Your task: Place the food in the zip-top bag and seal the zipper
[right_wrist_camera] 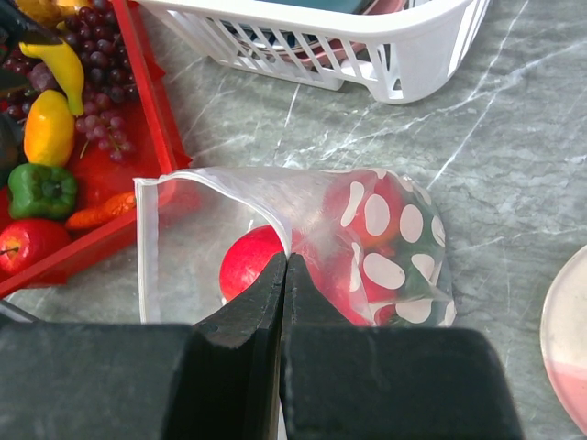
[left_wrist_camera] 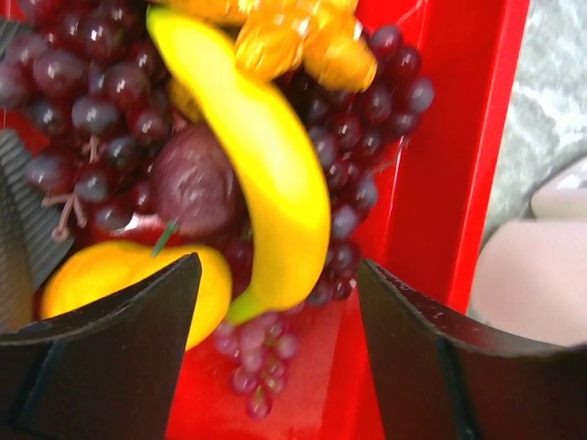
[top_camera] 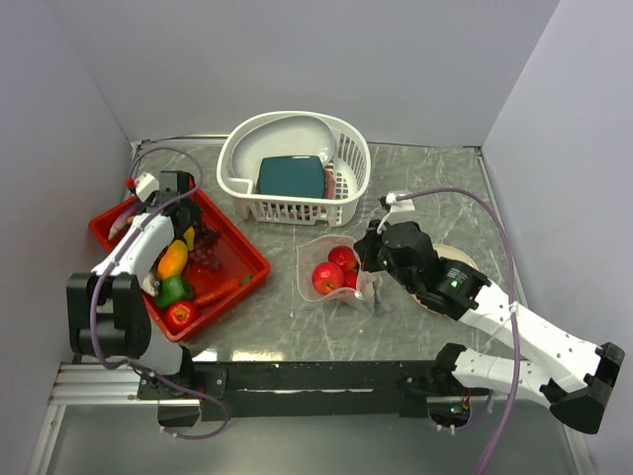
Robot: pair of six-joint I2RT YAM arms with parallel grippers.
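Note:
The zip-top bag (top_camera: pixel 336 269) stands on the table with its mouth open toward the red tray, and three red fruits (top_camera: pixel 326 276) lie inside. My right gripper (right_wrist_camera: pixel 286 261) is shut on the bag's near rim, and the zipper strip (right_wrist_camera: pixel 142 247) hangs unsealed. My left gripper (left_wrist_camera: pixel 280 302) hovers open inside the red tray (top_camera: pixel 252 259). The lower tip of the yellow banana (left_wrist_camera: pixel 266 174) sits between its fingers (left_wrist_camera: pixel 119 357), over purple grapes (left_wrist_camera: pixel 92 101). An orange piece (left_wrist_camera: pixel 303 41) lies beyond. The green pepper (right_wrist_camera: pixel 41 190) and an apple (right_wrist_camera: pixel 27 246) rest nearer in the tray.
A white slotted basket (top_camera: pixel 297 163) holding a teal block (top_camera: pixel 292 176) stands behind the bag. A pale plate (right_wrist_camera: pixel 569 348) lies to the right, partly under my right arm. An orange carrot (right_wrist_camera: pixel 101 211) lies by the tray's near wall.

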